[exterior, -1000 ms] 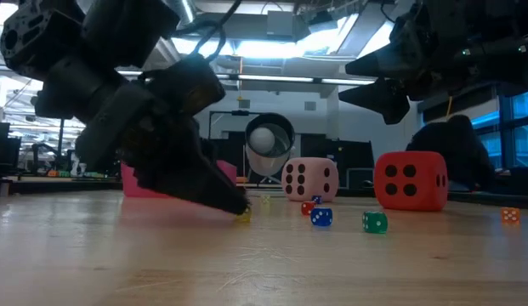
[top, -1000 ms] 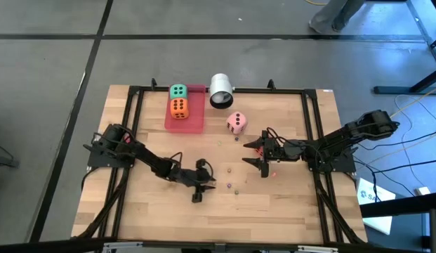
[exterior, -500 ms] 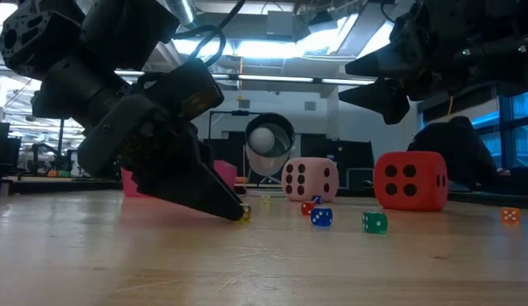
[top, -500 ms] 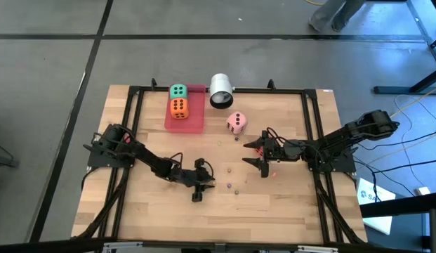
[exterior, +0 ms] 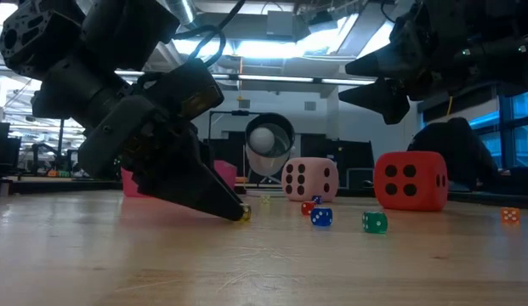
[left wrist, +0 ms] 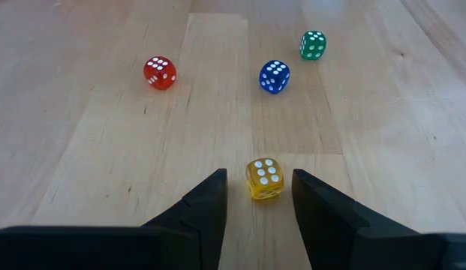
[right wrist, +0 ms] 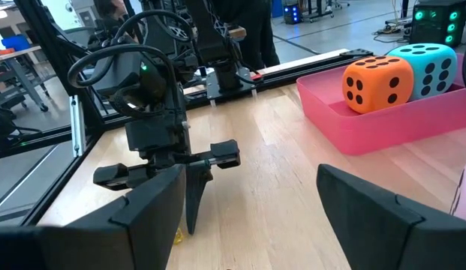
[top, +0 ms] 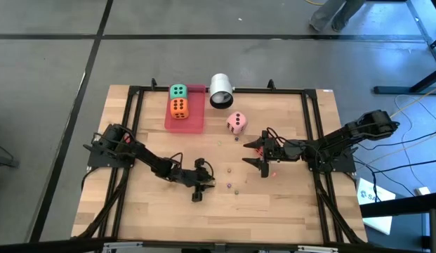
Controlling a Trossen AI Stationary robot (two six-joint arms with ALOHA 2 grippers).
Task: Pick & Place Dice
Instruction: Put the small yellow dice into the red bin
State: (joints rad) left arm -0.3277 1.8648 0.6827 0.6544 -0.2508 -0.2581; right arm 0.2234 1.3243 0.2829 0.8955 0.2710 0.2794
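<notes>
- The left gripper (left wrist: 259, 174) is set down on the table (top: 274, 211) at about 7 o'clock from its middle. Its fingers are partly apart, one on each side of a small yellow die (left wrist: 263, 178), with a gap on either side; nothing is held.
- For a clean grip, the fingers should be kept level with the wood and centred on the yellow die before being closed, so that it is pinched on flat faces and not flicked away. The small red die (left wrist: 160, 73), blue die (left wrist: 274, 76) and green die (left wrist: 313, 44) lie well apart from it and need not be disturbed.
- The right gripper (top: 255, 155) is held above the table at about 3 o'clock, its fingers spread wide and empty.
- The large dice look soft and have rounded corners and dark pips.
- The green die (top: 178, 91) and orange die (top: 179, 107) are seated side by side in the pink tray (top: 196, 119) at 11 o'clock.
- The pink die (top: 236, 122) is left on bare wood at about 12 to 1 o'clock.
- The red die (exterior: 410, 180) seems to sit near the right gripper; from above it is mostly hidden.
</notes>
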